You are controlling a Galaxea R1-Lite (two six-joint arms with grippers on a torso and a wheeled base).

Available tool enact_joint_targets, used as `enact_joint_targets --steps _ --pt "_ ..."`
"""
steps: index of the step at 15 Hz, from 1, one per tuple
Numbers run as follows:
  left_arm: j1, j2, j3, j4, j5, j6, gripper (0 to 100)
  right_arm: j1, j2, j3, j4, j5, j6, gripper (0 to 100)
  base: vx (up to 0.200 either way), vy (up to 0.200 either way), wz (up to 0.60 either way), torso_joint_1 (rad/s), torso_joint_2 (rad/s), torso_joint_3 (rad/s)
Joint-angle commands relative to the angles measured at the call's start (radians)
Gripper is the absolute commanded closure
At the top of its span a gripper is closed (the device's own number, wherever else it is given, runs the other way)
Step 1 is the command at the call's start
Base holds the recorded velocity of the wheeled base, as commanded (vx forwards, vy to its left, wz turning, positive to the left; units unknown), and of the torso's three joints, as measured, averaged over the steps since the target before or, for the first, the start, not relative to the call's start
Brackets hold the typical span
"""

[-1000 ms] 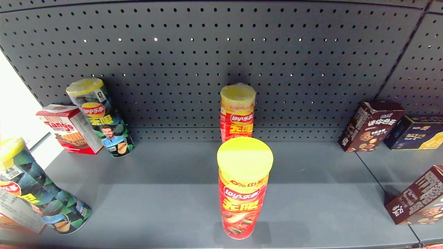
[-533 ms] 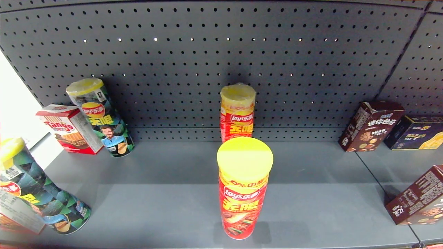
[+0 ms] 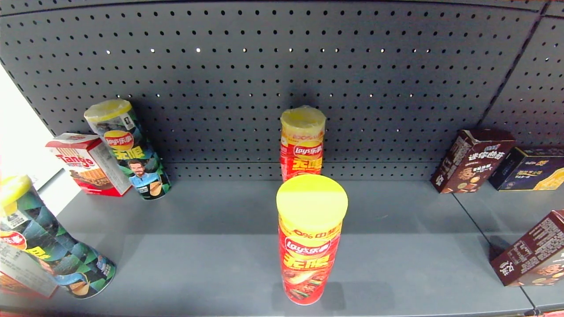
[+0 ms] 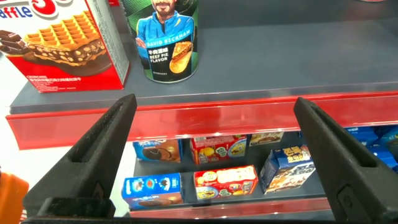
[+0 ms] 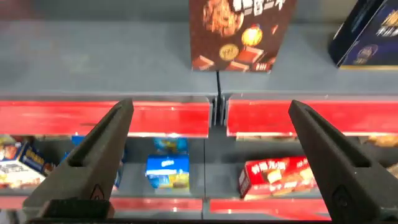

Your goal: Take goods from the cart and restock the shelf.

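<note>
Shelf [image 3: 211,246] of grey metal, pegboard [image 3: 264,66] behind, red edge strip [image 4: 217,118] in front

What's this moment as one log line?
left end effector: open, empty | right end effector: open, empty | front red can, rear red can: upright on shelf

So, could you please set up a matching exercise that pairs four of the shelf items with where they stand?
Things:
1. front red can
2. rear red can
3. wafer box
4. dark blue box

Places:
A. centre, against the pegboard
B. far right, at the back
C. back left, beside a green can
D. centre, near the front edge of the shelf

Pairs: 1-D, 2-A, 3-C, 4-B.
</note>
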Motion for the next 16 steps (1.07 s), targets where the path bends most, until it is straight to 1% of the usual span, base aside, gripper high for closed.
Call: enact_joint_targets --steps 1,5,12,14,16 --pt "0.000 0.001 0.000 0.000 -0.002 0.002 0 -0.005 -0.033 0.000 -0.001 0.000 0.000 0 0.000 0.000 0.00 0.000 0.00 0.000" --pt "0.000 0.001 0.000 0.000 -0.001 0.054 0 -0.005 -0.033 0.000 -0.001 0.003 -0.001 0 0.000 0.000 0.00 0.000 0.00 0.000" --pt "0.003 0.000 0.000 0.000 0.015 0.057 0 -0.005 -0.033 0.000 -0.001 -0.010 0.009 0 0.000 0.000 0.00 0.000 0.00 0.000" --pt "0.003 0.000 0.000 0.000 0.008 0.049 0 -0.005 -0.033 0.000 0.001 -0.007 0.003 0 0.000 0.000 0.00 0.000 0.00 0.000" --pt "0.003 0.000 0.000 0.000 -0.015 0.057 0 -0.005 -0.033 0.000 -0.001 -0.007 0.003 0 0.000 0.000 0.00 0.000 0.00 0.000"
